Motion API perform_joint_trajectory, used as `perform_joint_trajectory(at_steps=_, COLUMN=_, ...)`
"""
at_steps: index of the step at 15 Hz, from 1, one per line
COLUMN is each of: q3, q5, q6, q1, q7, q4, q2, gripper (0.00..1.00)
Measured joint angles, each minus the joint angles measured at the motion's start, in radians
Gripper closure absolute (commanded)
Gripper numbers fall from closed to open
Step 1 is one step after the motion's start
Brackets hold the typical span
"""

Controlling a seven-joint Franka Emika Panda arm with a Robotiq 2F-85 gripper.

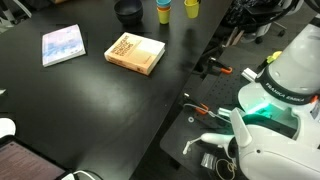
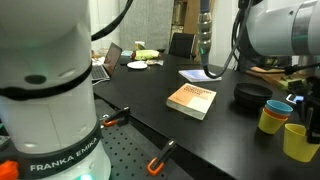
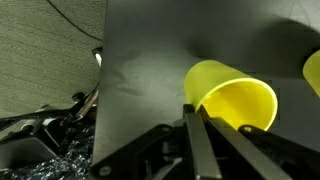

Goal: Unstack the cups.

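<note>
Well, why is everything so far out on the black table (image 1: 90, 110)? asks the trainee.

Reach, most likely, says the operator. The white Franka arm (image 1: 278, 85) has its base at the near right, well apart from the cups, so the work is done at a stretch. The tan paperback book (image 1: 135, 53) lies flat mid-table. The dark round bowl (image 1: 127, 11) stands at the far edge. Neither belongs to the job, and both lie left of the cups, out of the arm's way.

And the cups themselves?

They are at the far edge, right of the bowl. In an exterior view a nested stack of three, yellow plastic outside, orange in the middle and light blue inside, stands upright just beside the bowl. That stack is not yet apart.

What is the gripper doing?

In the wrist view the gripper (image 3: 192, 112) has its two fingers pressed together on the left side of the rim of a plain yellow plastic cup (image 3: 235, 100). The thin wall appears to be pinched between them. The operator judges that a rim pinch suits a light, open cup better than spanning its body. The mouth tips toward the camera. Whether the cup hangs from that pinch, and whether its base is off the table, cannot be told. A yellowish cup (image 3: 313, 75) shows at the right edge, apart from the pinched one.
</note>
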Motion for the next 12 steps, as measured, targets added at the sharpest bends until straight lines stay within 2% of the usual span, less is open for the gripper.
perform_joint_trajectory(at_steps=4, q3=0.000, q5=0.073, q6=0.048, q1=0.010, q7=0.001, q4=0.024, q2=0.047, gripper=0.99)
perform_joint_trajectory(at_steps=11, q3=0.018, q5=0.221, q6=0.054, q1=0.018, q7=-0.019, q4=0.093, q2=0.141, gripper=0.99)
perform_joint_trajectory(at_steps=12, q3=0.020, q5=0.239, q6=0.054, q1=0.018, q7=-0.024, q4=0.103, q2=0.154, gripper=0.70)
